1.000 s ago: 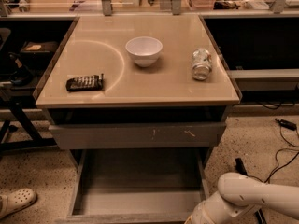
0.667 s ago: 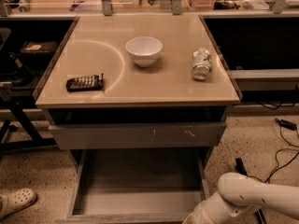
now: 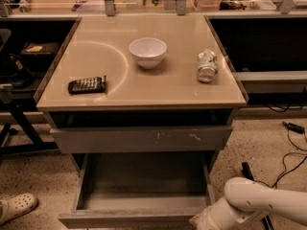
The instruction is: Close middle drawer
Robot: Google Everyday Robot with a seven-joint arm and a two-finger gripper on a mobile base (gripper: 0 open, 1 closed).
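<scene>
The middle drawer [image 3: 139,181] is pulled far out under the table, and its deep grey tray looks empty. Its plain front [image 3: 129,219] runs along the bottom edge of the camera view. The grey drawer front with pale scuff marks [image 3: 144,139] sits above it, nearly closed. My white arm [image 3: 259,205] comes in from the bottom right. My gripper [image 3: 199,221] is at the right end of the open drawer's front, mostly cut off by the frame edge.
On the tabletop [image 3: 168,87] stand a white bowl [image 3: 147,51], a crushed can [image 3: 206,65] and a black remote [image 3: 87,85]. Cables [image 3: 292,143] lie on the floor at the right. A white shoe [image 3: 17,207] is at the bottom left.
</scene>
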